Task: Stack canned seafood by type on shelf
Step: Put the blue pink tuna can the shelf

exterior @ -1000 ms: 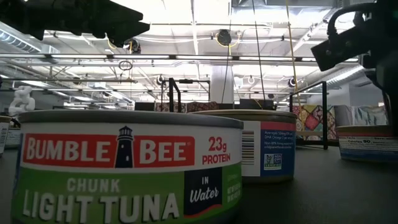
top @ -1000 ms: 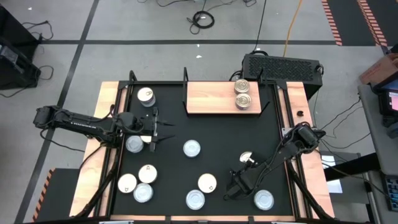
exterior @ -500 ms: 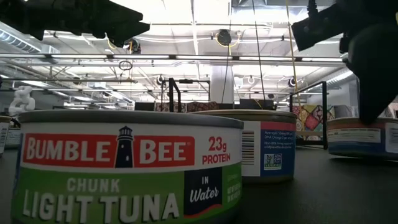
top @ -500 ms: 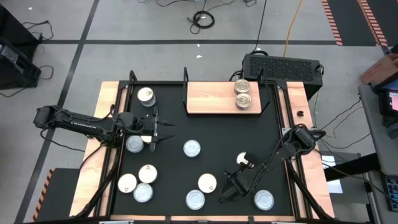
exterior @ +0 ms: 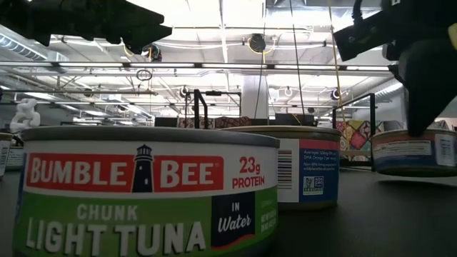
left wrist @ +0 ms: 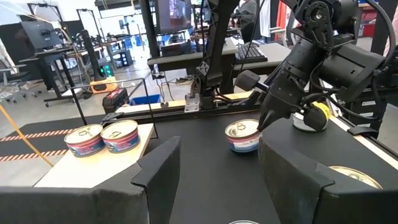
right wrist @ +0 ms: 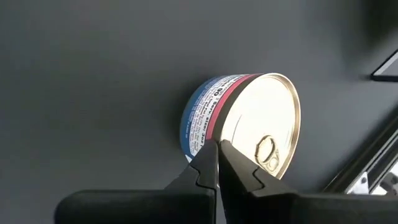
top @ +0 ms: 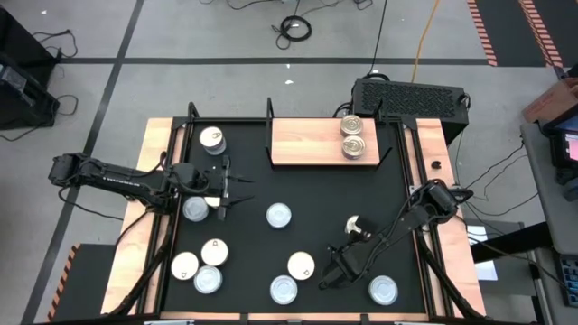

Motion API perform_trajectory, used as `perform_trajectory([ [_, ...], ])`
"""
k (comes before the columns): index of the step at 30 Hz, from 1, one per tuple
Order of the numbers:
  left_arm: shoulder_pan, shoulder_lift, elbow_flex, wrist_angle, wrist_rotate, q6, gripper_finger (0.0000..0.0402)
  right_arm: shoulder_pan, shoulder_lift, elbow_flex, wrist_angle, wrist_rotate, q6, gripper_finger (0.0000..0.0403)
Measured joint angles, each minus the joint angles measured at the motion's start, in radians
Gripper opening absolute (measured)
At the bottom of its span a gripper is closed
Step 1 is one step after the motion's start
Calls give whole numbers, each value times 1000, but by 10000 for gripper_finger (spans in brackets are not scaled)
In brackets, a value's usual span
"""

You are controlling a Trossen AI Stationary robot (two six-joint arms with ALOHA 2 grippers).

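Blue-and-red tin (right wrist: 239,118) just beyond right pincer (right wrist: 217,163), fingers pressed together

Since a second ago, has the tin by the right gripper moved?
Yes. In the high view the tin has slid slightly toward the mat's left-back, toward the shelf, with the shut right gripper touching its rim.

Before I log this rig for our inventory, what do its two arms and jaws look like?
Both arms are dark, slim and jointed. The left arm carries faint pale lettering along its link and white patches near its gripper. The right arm has black cables looping at its base; its gripper ends in matte black, wedge-shaped fingers.
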Motion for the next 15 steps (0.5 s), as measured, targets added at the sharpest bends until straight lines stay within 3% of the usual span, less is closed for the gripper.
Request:
perform_trajectory([
  [7, 0, 0, 0, -1, 0, 0, 216, -38, 0, 0, 8, 67, -69, 0],
  [15, 0, 0, 0, -6, 0, 1, 216, -75, -2, 0, 41, 72, -121, 0],
])
